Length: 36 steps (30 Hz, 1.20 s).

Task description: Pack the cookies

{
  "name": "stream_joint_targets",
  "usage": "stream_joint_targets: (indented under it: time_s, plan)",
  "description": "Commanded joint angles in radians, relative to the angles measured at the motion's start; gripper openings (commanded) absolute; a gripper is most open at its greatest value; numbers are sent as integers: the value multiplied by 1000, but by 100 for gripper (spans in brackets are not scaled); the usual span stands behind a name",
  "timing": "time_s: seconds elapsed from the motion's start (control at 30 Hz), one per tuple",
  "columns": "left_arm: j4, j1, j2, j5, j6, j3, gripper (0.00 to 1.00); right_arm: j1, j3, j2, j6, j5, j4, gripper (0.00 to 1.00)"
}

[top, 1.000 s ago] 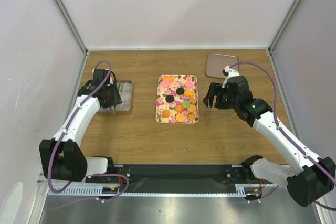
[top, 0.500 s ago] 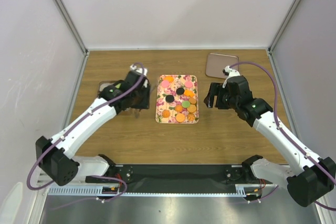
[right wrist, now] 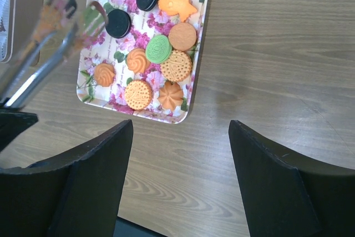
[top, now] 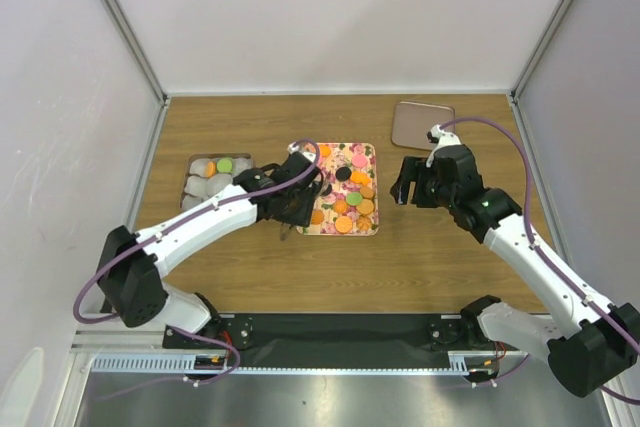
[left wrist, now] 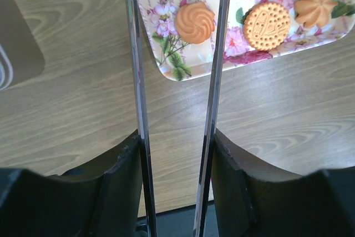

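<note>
Wooden table (top: 450, 257): left gripper (left wrist: 176, 137) pinches tongs (left wrist: 137, 54), tips apart, by the tray (left wrist: 177, 76) corner. Straddle the black cookie (left wrist: 194, 22), squeeze softly; right gripper (right wrist: 180, 131) gapes empty.

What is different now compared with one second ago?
The left gripper, holding tongs, swung right from over the box to the tray's near left corner, uncovering the box. Nothing was visibly picked up or released. The right gripper, open, the tray and the cookies stayed as they were.
</note>
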Motion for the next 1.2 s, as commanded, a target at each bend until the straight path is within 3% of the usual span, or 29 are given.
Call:
stream_joint_targets:
  time_s: [0.0,1.17]
  plan:
    - [53,-13,25,-7,-13,-9,52,3,19,-28,6,23,-5,76]
    - [65,-48,181,-30,-11,38,50,-26,-22,-71,-10,11,-8,76]
